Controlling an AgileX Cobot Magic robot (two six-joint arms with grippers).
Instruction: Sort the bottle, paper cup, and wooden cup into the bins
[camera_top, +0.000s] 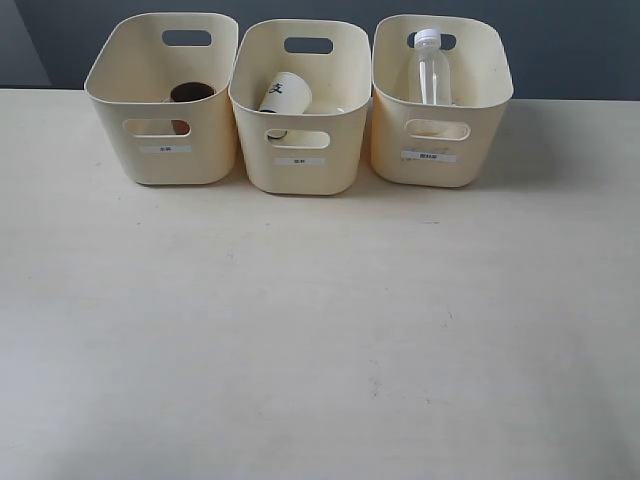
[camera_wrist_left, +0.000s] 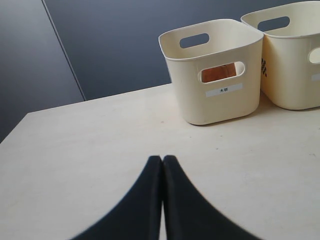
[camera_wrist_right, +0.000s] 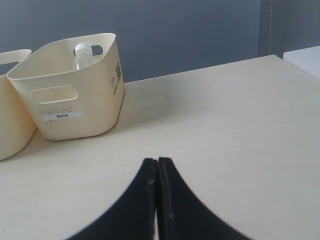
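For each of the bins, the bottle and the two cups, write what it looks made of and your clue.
The bins: likely moulded plastic, smooth cream, rounded corners.
The bottle: clear plastic, see-through, white-capped.
The paper cup: matt white, printed mark, probably paper.
The wooden cup: dark reddish-brown, perhaps wood; mostly hidden.

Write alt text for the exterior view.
Three cream bins stand in a row on a pale table: the left one holds the wooden cup, the middle a tilted paper cup, the right an upright clear bottle.
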